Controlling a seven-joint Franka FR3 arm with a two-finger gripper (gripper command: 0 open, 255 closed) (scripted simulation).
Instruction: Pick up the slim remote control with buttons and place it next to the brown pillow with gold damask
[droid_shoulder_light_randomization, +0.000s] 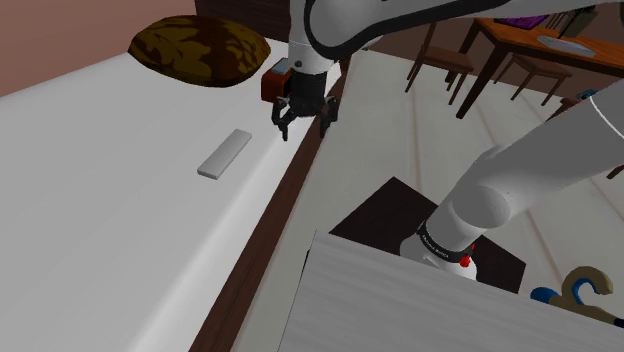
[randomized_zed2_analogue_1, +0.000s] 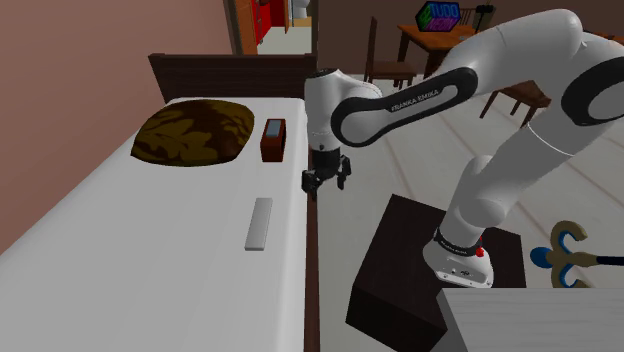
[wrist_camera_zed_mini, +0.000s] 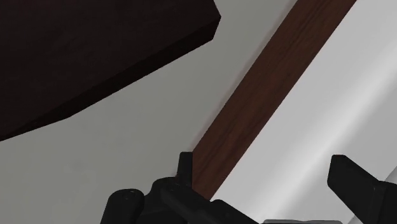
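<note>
Approach step. The fingers (wrist_camera_zed_mini: 356, 188) hang apart and empty over the bed's (droid_shoulder_light_randomization: 100, 200) wooden side rail (wrist_camera_zed_mini: 267, 83). The grey remote (droid_shoulder_light_randomization: 223, 154) lies flat on the bed, apart from the pillow (droid_shoulder_light_randomization: 200, 42). The next move calls for travelling over the remote, aligning across its width, then descending.

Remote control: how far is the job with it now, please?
Done: nothing yet. The remote control lies flat on the white bed, apart from the brown pillow. In hand: the fingers stand open and empty above the bed's wooden edge, not over the remote. Left: grasp it, lift it, set it next to the pillow.
</note>
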